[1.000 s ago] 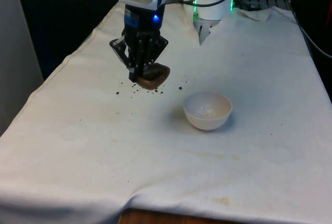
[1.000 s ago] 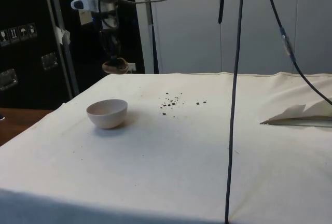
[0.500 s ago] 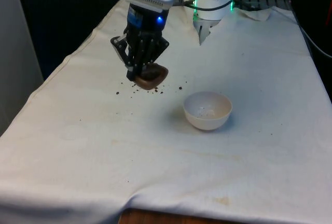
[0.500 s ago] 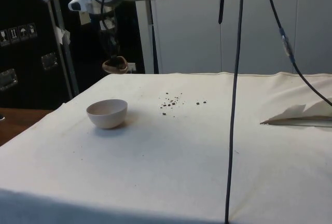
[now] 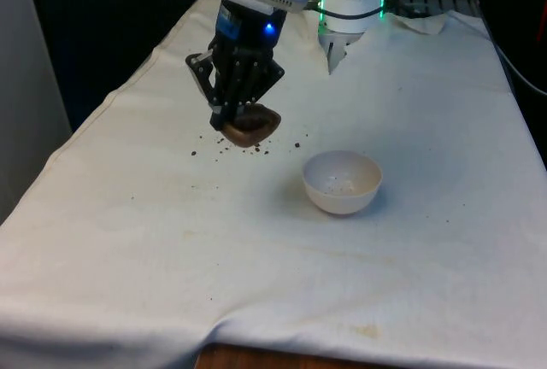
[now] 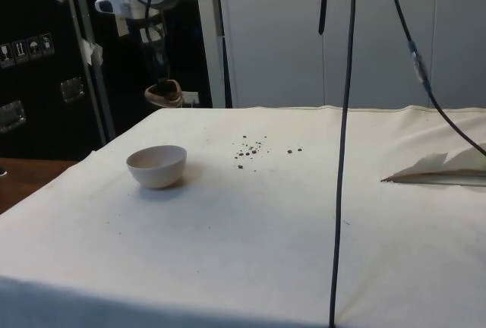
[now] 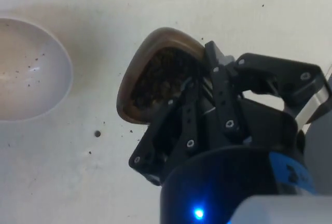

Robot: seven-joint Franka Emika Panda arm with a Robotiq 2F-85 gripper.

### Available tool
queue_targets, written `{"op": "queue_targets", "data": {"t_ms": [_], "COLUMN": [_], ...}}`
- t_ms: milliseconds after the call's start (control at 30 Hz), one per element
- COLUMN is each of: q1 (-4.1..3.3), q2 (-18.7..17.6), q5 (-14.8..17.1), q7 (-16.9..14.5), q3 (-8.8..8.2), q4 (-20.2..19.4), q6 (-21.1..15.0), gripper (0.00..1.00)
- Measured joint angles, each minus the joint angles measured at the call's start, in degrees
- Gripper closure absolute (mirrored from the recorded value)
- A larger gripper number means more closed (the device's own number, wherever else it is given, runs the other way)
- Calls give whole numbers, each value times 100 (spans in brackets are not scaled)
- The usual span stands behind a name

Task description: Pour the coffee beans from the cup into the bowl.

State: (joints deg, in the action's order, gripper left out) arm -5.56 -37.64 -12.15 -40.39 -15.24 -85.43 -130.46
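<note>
Carry step: gripper [image 5: 237,121] clamps the brown cup [image 5: 250,126] by its rim, beans inside, held aloft. Bowl [image 5: 342,182] sits off to one side, below. Next: shift over bowl, then tip.

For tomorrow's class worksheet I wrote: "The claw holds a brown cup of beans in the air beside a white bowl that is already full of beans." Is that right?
Not quite: the bowl is nearly empty, holding only a few specks, as the wrist view shows. The rest stands: the claw holds the brown cup of beans in the air beside the white bowl.
</note>
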Motion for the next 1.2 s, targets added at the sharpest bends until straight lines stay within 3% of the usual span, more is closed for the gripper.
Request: {"op": "queue_targets", "data": {"t_ms": [633,1200], "q1": [-74,-86], "q2": [86,86], "q5": [-533,-1169], "q7": [871,1736], "q3": [149,344], "q4": [17,40], "q6": [-6,-11], "gripper": [100,100]}}
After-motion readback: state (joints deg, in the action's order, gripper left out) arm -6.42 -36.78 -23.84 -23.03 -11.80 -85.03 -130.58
